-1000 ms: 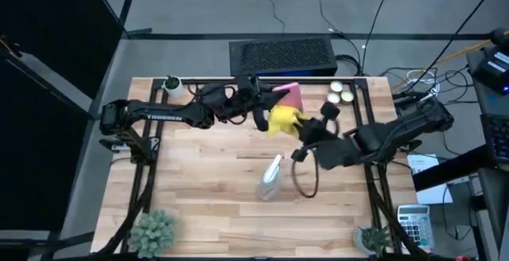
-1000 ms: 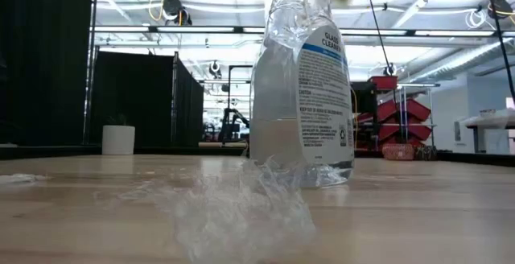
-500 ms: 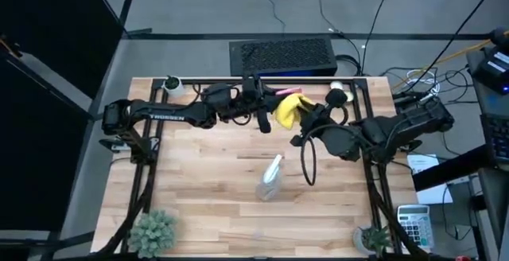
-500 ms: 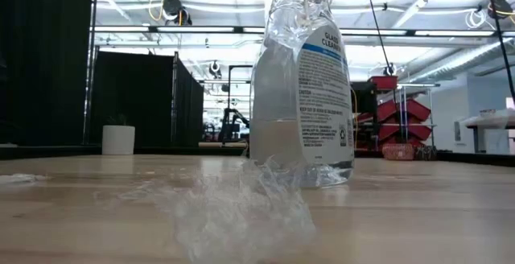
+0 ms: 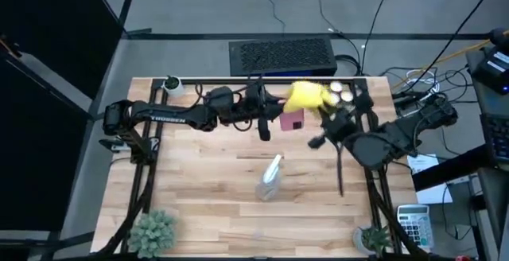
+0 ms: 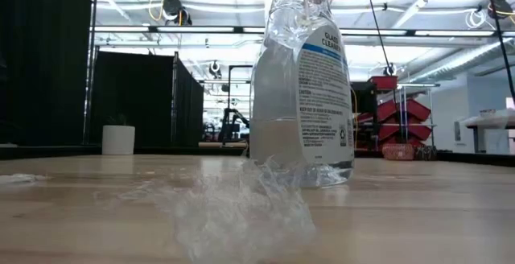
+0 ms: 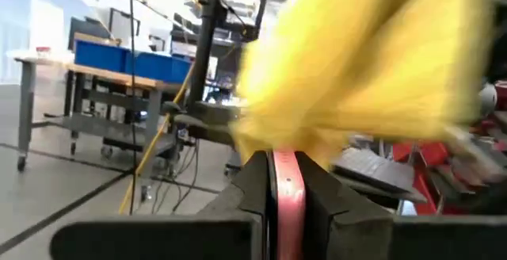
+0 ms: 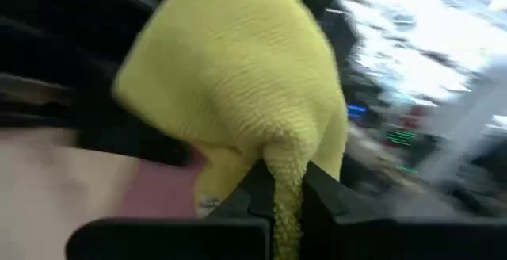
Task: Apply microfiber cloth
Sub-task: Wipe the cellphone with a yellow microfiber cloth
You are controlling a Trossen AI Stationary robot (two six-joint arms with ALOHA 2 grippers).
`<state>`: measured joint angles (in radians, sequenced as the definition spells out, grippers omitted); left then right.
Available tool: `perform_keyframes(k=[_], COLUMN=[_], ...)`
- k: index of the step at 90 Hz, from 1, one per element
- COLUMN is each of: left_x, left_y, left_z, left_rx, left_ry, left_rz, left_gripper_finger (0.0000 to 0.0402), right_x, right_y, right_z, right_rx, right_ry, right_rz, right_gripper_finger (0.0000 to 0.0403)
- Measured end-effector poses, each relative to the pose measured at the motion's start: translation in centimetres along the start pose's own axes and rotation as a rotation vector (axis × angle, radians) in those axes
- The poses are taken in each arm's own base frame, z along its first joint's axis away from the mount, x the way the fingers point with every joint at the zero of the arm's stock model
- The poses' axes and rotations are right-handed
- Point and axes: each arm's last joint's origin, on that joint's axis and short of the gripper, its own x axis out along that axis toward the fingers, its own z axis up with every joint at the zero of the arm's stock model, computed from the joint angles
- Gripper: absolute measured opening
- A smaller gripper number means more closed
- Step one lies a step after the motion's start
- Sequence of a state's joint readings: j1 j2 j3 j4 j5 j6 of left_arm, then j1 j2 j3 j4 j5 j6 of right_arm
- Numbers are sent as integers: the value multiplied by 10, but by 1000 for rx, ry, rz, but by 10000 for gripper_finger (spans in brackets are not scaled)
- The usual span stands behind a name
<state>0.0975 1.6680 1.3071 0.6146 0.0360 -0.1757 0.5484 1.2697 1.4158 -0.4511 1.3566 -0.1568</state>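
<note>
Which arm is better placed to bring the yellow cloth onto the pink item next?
The right. Its gripper already pinches the microfiber cloth just beside the pink item, while the left gripper is shut on that pink item, holding it up.

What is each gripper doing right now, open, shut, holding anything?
Left gripper: jaws shut on the pink flat item.
Right gripper: jaws shut on the microfiber cloth.

High camera is looking straight down on the whole desk. Low camera is sitting at desk height, staring close at the spray bottle, also seen from above. Both wrist cameras are peering close past their claws at the yellow microfiber cloth.
</note>
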Motion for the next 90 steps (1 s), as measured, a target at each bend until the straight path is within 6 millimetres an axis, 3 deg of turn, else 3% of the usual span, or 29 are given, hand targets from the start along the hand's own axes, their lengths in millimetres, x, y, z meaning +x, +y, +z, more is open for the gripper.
perform_keyframes(k=[8,26,39,48,59,79,90], left_x=[0,0,-1,-2,-2,-2,-2], left_y=[1,-4,-9,-13,-10,-6,-1], left_z=[1,0,0,1,4,2,7], left_rx=[2,1,1,-6,-3,0,4], left_ry=[-8,4,36,35,6,12,-14], left_rz=[4,-93,-123,-163,-152,-106,-71], left_gripper_finger=[14,14,14,14,14,14,14], right_x=[9,37,27,12,4,9,2], right_y=[12,17,5,0,13,36,49], right_z=[-3,-15,-16,-10,-13,-29,-31], right_rx=[3,-147,-216,-115,-51,-54,-74], right_ry=[12,95,109,65,40,88,79], right_rz=[43,-93,-268,-206,6,12,67], right_gripper_finger=[4,4,4,4,4,4,4])
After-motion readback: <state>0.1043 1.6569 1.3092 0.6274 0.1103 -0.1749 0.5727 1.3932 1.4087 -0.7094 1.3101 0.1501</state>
